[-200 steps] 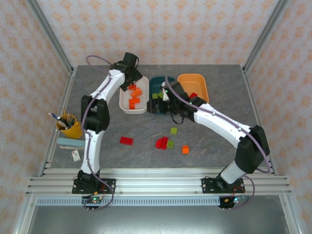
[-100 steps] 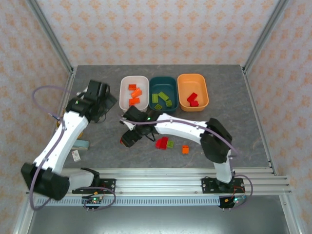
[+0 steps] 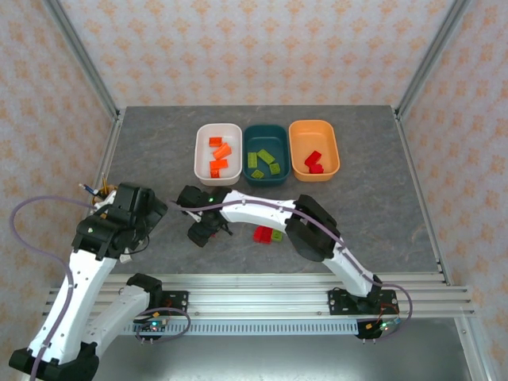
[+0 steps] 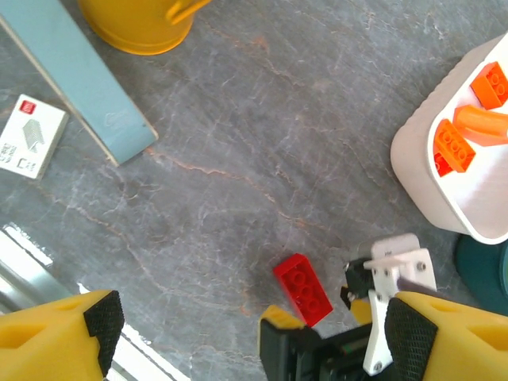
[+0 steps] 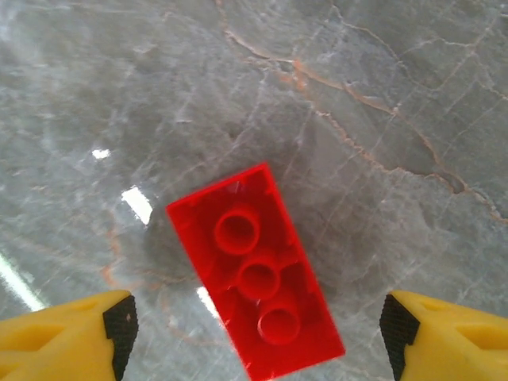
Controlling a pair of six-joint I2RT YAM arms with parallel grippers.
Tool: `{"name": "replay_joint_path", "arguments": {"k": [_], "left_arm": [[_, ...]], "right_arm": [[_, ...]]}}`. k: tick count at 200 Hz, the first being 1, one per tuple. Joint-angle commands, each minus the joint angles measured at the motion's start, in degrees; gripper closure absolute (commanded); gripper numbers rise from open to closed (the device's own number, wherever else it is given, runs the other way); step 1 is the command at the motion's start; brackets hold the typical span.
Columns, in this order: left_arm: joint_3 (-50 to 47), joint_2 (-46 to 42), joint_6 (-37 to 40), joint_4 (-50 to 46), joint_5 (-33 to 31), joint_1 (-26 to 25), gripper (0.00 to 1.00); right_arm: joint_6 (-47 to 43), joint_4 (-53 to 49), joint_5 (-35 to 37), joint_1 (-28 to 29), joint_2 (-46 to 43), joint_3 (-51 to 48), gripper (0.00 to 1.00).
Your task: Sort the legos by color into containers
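Legos (image 3: 268, 235) lay loose on the grey table (image 3: 357, 198). One red brick (image 5: 254, 305) sat flat between the spread fingers of the right gripper (image 5: 255, 333), untouched. The left gripper (image 4: 254, 325) hung open near it, holding nothing. The white bin (image 3: 198, 155) held orange bricks (image 3: 218, 164), the teal bin (image 3: 245, 155) yellow-green bricks (image 3: 266, 161), the orange bin (image 3: 338, 155) red bricks (image 3: 313, 161). Patterned wallpaper (image 3: 262, 48) enclosed the table.

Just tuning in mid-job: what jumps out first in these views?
The right gripper, stretched far across to the left half of the table, hangs open above a lone red brick. Along the back, side by side, the white bin holds orange bricks, the teal bin green bricks, and the orange bin red bricks.
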Motion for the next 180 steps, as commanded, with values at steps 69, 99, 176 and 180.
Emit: {"name": "replay_joint_path", "arguments": {"k": [69, 99, 176, 180], "left_arm": [[-1.35, -1.83, -1.95, -5.6, -1.77, -0.3, 0.11], [-2.18, -1.83, -1.72, -4.93, -1.1, -0.23, 0.11], [-6.93, 6.35, 5.44, 11.17, 15.57, -1.19, 0.11], [-6.6, 7.54, 6.01, 12.13, 16.05, -1.71, 0.11]], "right_arm": [[3.35, -6.21, 4.84, -0.01, 5.38, 6.68, 0.51], [3.88, -6.34, 5.48, -0.06, 4.7, 6.34, 0.6], [11.62, 1.05, 5.15, -10.77, -17.52, -8.83, 0.64], [11.98, 1.16, 5.31, -12.12, -19.13, -9.74, 0.64]]}}
